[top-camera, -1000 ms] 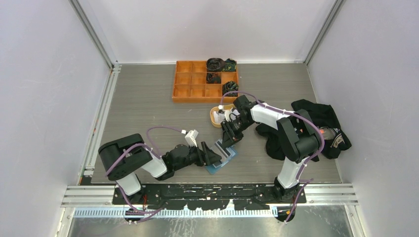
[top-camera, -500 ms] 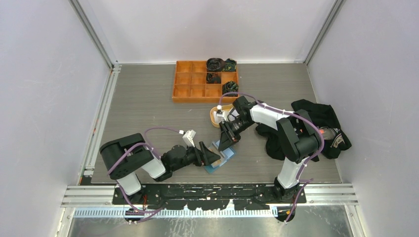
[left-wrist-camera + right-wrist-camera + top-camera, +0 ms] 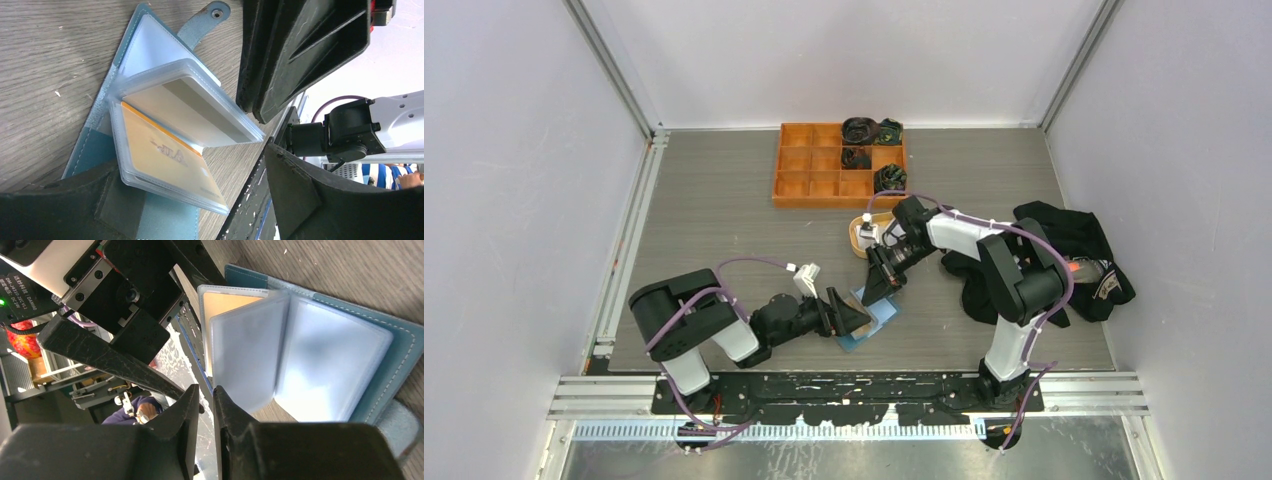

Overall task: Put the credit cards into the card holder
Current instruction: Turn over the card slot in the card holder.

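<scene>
Your left gripper (image 3: 856,314) gapes wide and the right gripper (image 3: 880,289) sits nearly closed; either could snag the holder (image 3: 87,150) and spill its card (image 3: 165,160).

The left arm (image 3: 686,318) and right arm (image 3: 1021,278) are black with white link covers. Purple cables (image 3: 754,259) loop along them; the pincer fingers (image 3: 150,450) are black wedges.

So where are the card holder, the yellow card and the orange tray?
card holder (image 3: 90,145): left wrist view, on its blue cover.
yellow card (image 3: 165,160): left wrist view, on its face, inside a clear sleeve.
orange tray (image 3: 792,186): top view, on a bare compartment.
</scene>
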Tool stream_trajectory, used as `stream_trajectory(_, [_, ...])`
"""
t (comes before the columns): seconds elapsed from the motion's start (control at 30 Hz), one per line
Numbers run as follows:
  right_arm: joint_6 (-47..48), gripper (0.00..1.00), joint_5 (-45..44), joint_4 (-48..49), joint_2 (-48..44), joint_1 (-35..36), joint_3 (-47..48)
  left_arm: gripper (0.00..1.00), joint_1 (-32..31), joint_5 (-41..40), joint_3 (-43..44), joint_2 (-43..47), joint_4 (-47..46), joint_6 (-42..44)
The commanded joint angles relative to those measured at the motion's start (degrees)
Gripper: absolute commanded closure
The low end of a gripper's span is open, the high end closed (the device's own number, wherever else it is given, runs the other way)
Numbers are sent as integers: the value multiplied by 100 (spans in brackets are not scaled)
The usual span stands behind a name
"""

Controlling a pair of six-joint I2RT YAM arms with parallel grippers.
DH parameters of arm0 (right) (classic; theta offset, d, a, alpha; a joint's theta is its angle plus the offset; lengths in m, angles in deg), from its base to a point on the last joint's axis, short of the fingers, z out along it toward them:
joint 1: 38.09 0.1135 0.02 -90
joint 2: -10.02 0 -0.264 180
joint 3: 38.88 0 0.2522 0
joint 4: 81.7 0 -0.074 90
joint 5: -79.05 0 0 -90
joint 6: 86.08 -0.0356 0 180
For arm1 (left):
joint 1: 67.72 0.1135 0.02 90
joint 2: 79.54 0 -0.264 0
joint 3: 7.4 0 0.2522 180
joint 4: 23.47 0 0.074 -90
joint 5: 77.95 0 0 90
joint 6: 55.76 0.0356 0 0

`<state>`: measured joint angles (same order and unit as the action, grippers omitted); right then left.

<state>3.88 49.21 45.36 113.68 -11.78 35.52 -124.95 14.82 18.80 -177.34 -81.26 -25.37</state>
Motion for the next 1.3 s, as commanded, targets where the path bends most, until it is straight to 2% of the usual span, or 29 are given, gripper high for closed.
stream_trajectory(0.0, [-220,78,253,165,52,49,0,18,35,131,9,-173,-385,115])
stream_trajectory(0.33, [-416,80,260,323,207,172,-29,17,36,71,100,-332,-367,64])
stream_trajectory(0.83, [-69,76,-316,9,64,28,158,32,40,26,74,-284,-238,59])
stream_trajectory(1.03, [186,75,-704,-141,-71,6,233,33,61,57,57,-284,-250,58])
stream_trajectory(1.17, [390,75,-1295,-221,-242,2,269,32,78,71,40,-267,-253,59])
stream_trajectory(1.27, [617,74,-1370,-331,-458,-11,329,29,91,79,30,-257,-254,64])
